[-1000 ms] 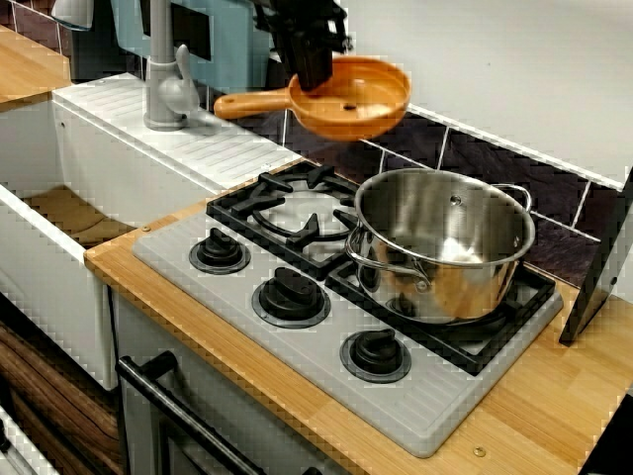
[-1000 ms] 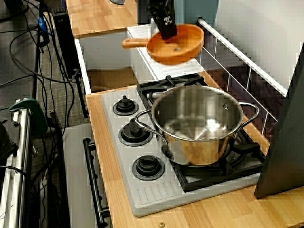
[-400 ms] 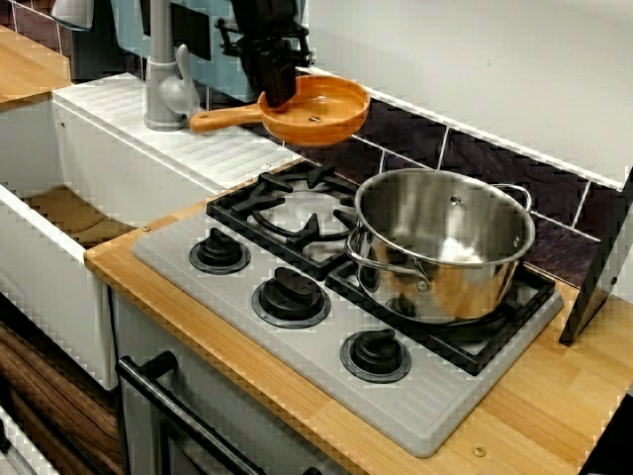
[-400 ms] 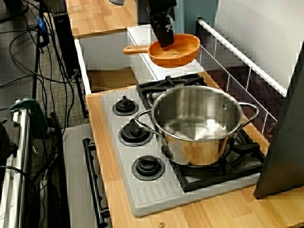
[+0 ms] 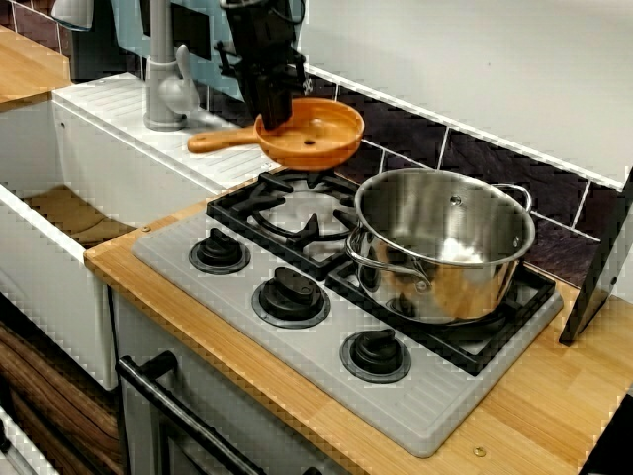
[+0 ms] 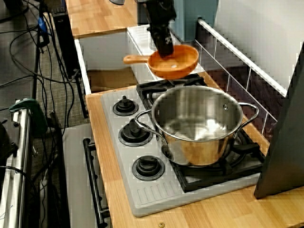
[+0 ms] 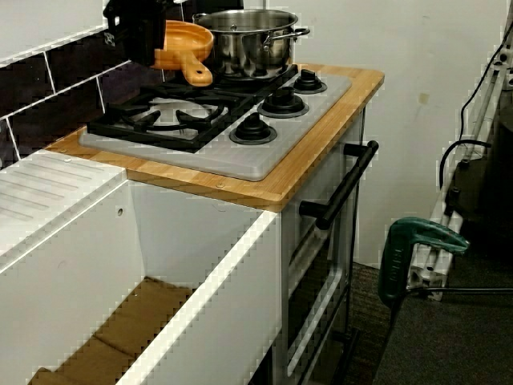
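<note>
Step in hand: transport of the orange pan [image 5: 315, 134]. The gripper [image 5: 275, 111] is clamped on the pan's rim beside the root of the handle [image 5: 220, 141], which points to 9 o'clock in the front view. The pan hangs roughly level, clear of any surface, over the rear edge of the left burner grate [image 5: 287, 213]. It is at 10 o'clock from the steel pot [image 5: 445, 242] and apart from it. The view from the pot end agrees: the pan [image 6: 175, 62] sits beyond the pot's far rim. The faucet [image 5: 163, 79] stands at 9 o'clock of the pan, near the handle tip.

Next move, as judged: any descent calls for a level pan, an unbroken grip, and clearance kept from the pot rim at 4 o'clock and from the faucet.

Change against 1.0 s ago: the pan was higher, tilted, and closer to 12 o'clock of the pot. It is now lower, shifted toward 9 o'clock, and nearly level
</note>
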